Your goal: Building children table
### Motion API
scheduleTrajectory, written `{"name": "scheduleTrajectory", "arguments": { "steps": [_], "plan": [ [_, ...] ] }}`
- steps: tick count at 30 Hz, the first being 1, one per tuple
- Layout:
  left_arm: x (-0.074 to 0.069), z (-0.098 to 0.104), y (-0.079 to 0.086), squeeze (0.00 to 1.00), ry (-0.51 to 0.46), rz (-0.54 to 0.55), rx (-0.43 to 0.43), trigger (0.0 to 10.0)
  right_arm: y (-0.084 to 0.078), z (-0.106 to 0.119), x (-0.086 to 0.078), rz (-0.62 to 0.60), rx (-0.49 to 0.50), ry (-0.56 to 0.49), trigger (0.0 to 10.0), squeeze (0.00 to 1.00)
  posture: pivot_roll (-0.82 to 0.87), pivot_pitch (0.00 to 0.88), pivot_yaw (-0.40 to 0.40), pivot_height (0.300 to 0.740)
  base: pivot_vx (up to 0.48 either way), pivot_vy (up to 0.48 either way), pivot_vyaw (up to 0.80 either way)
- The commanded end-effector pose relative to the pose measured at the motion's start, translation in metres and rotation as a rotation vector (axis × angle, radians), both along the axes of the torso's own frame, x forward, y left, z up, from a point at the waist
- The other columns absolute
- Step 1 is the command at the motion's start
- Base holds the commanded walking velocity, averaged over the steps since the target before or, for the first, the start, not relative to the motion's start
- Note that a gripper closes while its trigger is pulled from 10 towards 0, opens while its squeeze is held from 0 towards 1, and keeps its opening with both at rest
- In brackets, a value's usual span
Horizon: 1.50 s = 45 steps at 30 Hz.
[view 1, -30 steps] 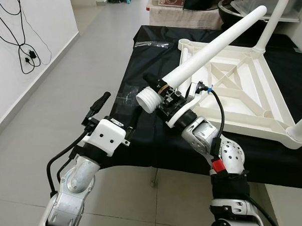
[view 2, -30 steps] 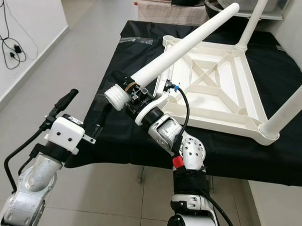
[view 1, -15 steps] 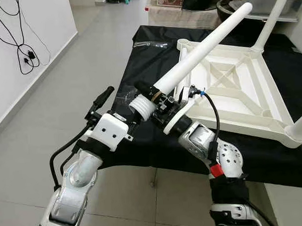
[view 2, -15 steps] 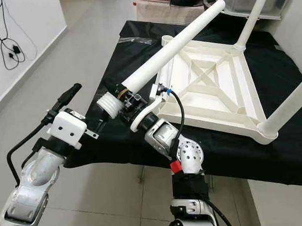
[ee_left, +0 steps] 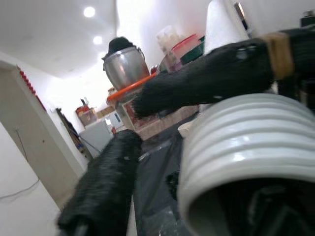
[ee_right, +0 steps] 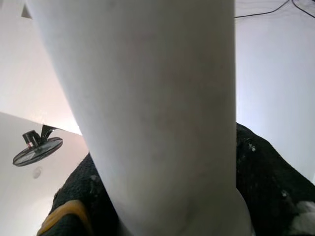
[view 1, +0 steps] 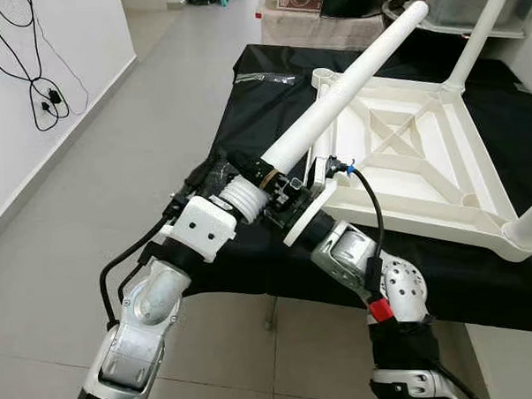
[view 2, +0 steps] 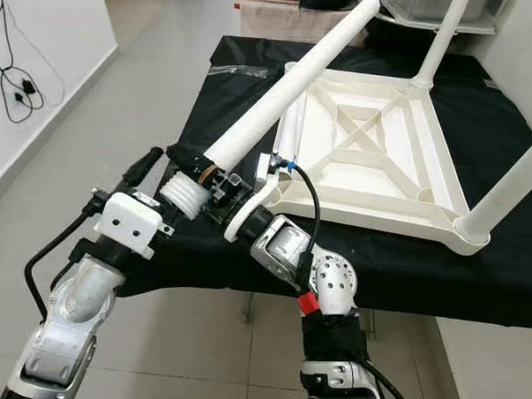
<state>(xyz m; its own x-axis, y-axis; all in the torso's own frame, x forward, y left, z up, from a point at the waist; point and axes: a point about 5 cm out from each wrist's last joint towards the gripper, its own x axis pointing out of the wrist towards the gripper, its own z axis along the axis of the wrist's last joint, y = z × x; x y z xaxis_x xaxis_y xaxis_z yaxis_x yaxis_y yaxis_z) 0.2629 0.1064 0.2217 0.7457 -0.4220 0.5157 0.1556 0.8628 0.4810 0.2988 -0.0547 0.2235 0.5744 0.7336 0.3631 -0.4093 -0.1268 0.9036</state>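
Black-draped worktop (view 1: 244, 103) carries the inverted white tabletop (view 1: 405, 158), its far legs cut off by the frame edge. My right fingers (view 1: 274, 183) are clenched on the loose white leg (view 1: 341, 90), just above its ribbed threaded end (view 1: 235, 201), the leg slanting up over the tabletop. My left fingers (view 2: 163, 160) are spread around that ribbed end, their tips partly hidden behind it.

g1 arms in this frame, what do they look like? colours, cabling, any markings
Both arms are silver metal with rounded joint housings. The left gripper has long black fingers on a boxy white wrist block with small dark holes; a black cable loops along the forearm. The right gripper sits on a white bracket, with a black cable ending in a blue tip. A red tag sits at the right elbow.
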Motion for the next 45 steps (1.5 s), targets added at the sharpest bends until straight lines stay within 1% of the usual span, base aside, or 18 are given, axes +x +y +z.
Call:
{"name": "scheduleTrajectory", "arguments": {
  "steps": [1, 14, 16, 17, 21, 24, 25, 27, 28, 29, 30, 31, 32, 38, 41, 42, 45],
  "plan": [
    [0.005, -0.003, 0.007, 0.0, 0.017, 0.06, -0.009, 0.0, 0.014, 0.006, -0.011, 0.056, 0.145, 0.006, 0.0, 0.0, 0.08, 0.118, -0.062, 0.74, 0.0, 0.0, 0.0],
    [0.005, -0.004, 0.005, 0.0, 0.006, 0.058, -0.006, 0.0, 0.011, 0.013, -0.011, 0.04, 0.167, -0.017, 0.0, 0.0, 0.07, 0.099, -0.06, 0.74, 0.0, 0.0, 0.0],
    [0.005, -0.004, 0.004, 0.0, 0.013, 0.055, 0.003, 0.0, 0.011, 0.013, -0.011, 0.032, 0.156, -0.021, 0.0, 0.0, 0.08, 0.095, -0.061, 0.74, 0.0, 0.0, 0.0],
    [0.005, -0.005, 0.004, 0.0, 0.016, 0.057, 0.009, 10.0, 0.01, 0.011, -0.007, 0.006, 0.132, -0.01, 10.0, 0.0, 0.08, 0.094, -0.06, 0.74, 0.0, 0.0, 0.0],
    [0.004, -0.006, 0.005, 0.0, 0.024, 0.057, 0.018, 10.0, 0.008, 0.005, -0.001, -0.046, 0.085, 0.007, 10.0, 0.0, 0.08, 0.09, -0.058, 0.74, 0.0, 0.0, 0.0],
    [0.003, -0.006, 0.005, 0.0, 0.025, 0.055, 0.019, 10.0, 0.007, 0.005, 0.0, -0.052, 0.081, 0.004, 10.0, 0.0, 0.08, 0.09, -0.058, 0.74, 0.0, 0.0, 0.0],
    [0.002, -0.007, 0.005, 0.0, 0.027, 0.051, 0.024, 10.0, 0.007, 0.005, 0.0, -0.056, 0.076, -0.003, 10.0, 0.65, 0.08, 0.089, -0.057, 0.74, 0.0, 0.0, 0.0],
    [0.002, -0.007, 0.005, 0.0, 0.027, 0.049, 0.028, 10.0, 0.006, 0.005, 0.0, -0.057, 0.074, -0.008, 10.0, 0.65, 0.08, 0.089, -0.057, 0.74, 0.0, 0.0, 0.0],
    [0.0, -0.008, 0.005, 0.0, 0.03, 0.043, 0.035, 10.0, 0.006, 0.005, -0.001, -0.058, 0.064, -0.014, 10.0, 1.0, 0.08, 0.086, -0.057, 0.74, 0.0, 0.0, 0.0],
    [-0.001, -0.009, 0.005, 0.0, 0.033, 0.036, 0.04, 10.0, 0.005, 0.004, -0.001, -0.059, 0.055, -0.019, 10.0, 1.0, 0.08, 0.086, -0.057, 0.74, 0.0, 0.0, 0.0],
    [-0.002, -0.01, 0.005, 0.0, 0.036, 0.03, 0.045, 10.0, 0.005, 0.004, 0.0, -0.061, 0.046, -0.017, 10.0, 0.74, 0.08, 0.09, -0.059, 0.74, 0.0, 0.0, 0.0],
    [-0.002, -0.01, 0.005, 0.0, 0.036, 0.03, 0.045, 10.0, 0.005, 0.004, 0.0, -0.061, 0.046, -0.017, 10.0, 0.74, 0.08, 0.09, -0.059, 0.74, 0.0, 0.0, 0.0],
    [-0.005, -0.011, 0.005, 0.0, 0.046, 0.013, 0.055, 10.0, 0.006, 0.005, 0.0, -0.061, 0.044, -0.02, 10.0, 0.0, 0.08, 0.093, -0.056, 0.74, 0.0, 0.0, 0.0],
    [-0.01, -0.014, 0.002, 0.0, 0.06, -0.021, 0.071, 10.0, 0.006, 0.004, 0.002, -0.059, 0.031, -0.023, 10.0, 0.0, 0.09, 0.099, -0.057, 0.74, 0.0, 0.0, 0.0],
    [-0.018, -0.02, -0.005, 0.0, 0.104, -0.097, 0.102, 10.0, 0.007, 0.004, 0.005, -0.048, 0.005, -0.03, 10.0, 0.0, 0.09, 0.101, -0.06, 0.74, 0.0, 0.0, 0.0],
    [-0.018, -0.02, -0.005, 0.0, 0.104, -0.097, 0.102, 10.0, 0.007, 0.004, 0.005, -0.048, 0.005, -0.03, 10.0, 0.0, 0.09, 0.101, -0.06, 0.74, 0.0, 0.0, 0.0],
    [-0.023, -0.024, -0.009, 0.0, 0.124, -0.143, 0.125, 10.0, 0.006, 0.005, 0.006, -0.031, -0.005, -0.037, 10.0, 0.0, 0.09, 0.109, -0.062, 0.74, 0.0, 0.0, 0.0]
  ]
}}
